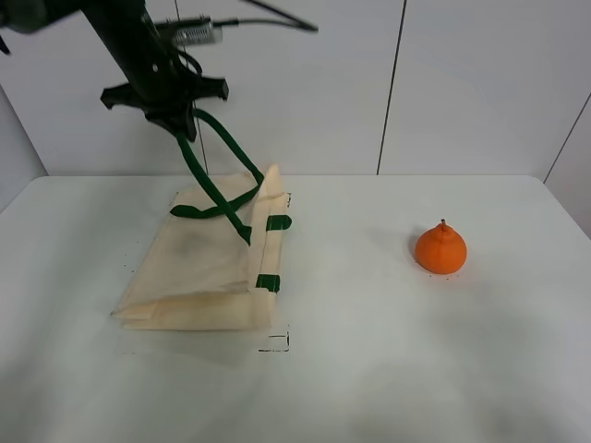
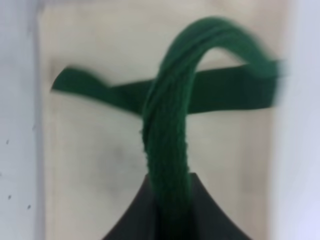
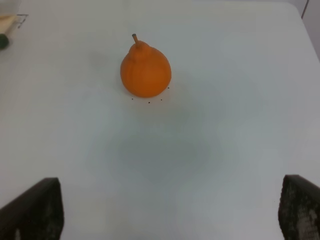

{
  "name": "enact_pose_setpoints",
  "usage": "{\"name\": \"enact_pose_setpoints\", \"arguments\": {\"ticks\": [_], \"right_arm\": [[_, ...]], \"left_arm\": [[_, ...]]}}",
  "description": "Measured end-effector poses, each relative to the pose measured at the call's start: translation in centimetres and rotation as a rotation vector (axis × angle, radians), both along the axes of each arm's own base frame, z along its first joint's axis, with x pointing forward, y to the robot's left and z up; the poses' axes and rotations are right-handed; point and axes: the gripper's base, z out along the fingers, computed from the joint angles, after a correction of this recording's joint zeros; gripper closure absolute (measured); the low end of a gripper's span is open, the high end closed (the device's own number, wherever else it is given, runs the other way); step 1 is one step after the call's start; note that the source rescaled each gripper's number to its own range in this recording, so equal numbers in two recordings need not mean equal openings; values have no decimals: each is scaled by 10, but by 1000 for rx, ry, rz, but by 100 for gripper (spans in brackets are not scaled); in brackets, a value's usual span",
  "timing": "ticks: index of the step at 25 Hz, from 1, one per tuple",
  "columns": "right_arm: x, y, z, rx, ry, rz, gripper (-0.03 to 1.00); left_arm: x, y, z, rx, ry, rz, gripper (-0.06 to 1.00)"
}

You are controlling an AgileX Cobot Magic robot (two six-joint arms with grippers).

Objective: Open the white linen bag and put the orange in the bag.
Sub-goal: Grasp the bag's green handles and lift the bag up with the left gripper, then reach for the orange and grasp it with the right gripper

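Observation:
The white linen bag [image 1: 208, 268] lies on the table at left, its mouth edge with green tabs facing right. My left gripper [image 1: 180, 125] is above it, shut on one green strap handle [image 1: 208, 175] and holding it pulled up. The other handle lies across the cloth. In the left wrist view the strap [image 2: 167, 125] loops up out of the dark jaws over the bag [image 2: 90, 165]. The orange [image 1: 440, 249] sits on the table at right, apart from the bag. In the right wrist view the orange [image 3: 145, 70] lies ahead of my open, empty right gripper [image 3: 165, 212].
A white table [image 1: 369, 369] with black corner marks [image 1: 275, 343] beside the bag. A white panelled wall [image 1: 462, 83] stands behind the table's far edge. A corner of the bag [image 3: 7, 22] shows in the right wrist view.

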Motion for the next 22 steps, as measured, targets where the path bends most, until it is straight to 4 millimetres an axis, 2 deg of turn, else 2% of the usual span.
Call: {"name": "enact_pose_setpoints", "arguments": {"ticks": [2, 5, 8, 11, 15, 18, 22], "right_arm": [[0, 0, 0, 0, 0, 0, 2], [0, 0, 0, 0, 0, 0, 2], [1, 0, 1, 0, 6, 0, 2], [17, 2, 12, 5, 65, 2, 2], [72, 5, 39, -1, 171, 2, -2], [130, 8, 51, -7, 274, 1, -3], [224, 15, 48, 2, 483, 6, -3]], "left_arm": [[-12, -2, 34, -49, -78, -38, 94], [-30, -5, 66, -82, -154, -74, 94], [-40, -5, 80, -100, -183, -87, 94], [-42, -4, 84, -100, -194, -88, 94], [-42, -4, 84, -103, -193, -89, 94], [-42, -4, 84, -103, -193, -89, 94], [-42, -4, 84, -103, -193, -89, 94]]}}
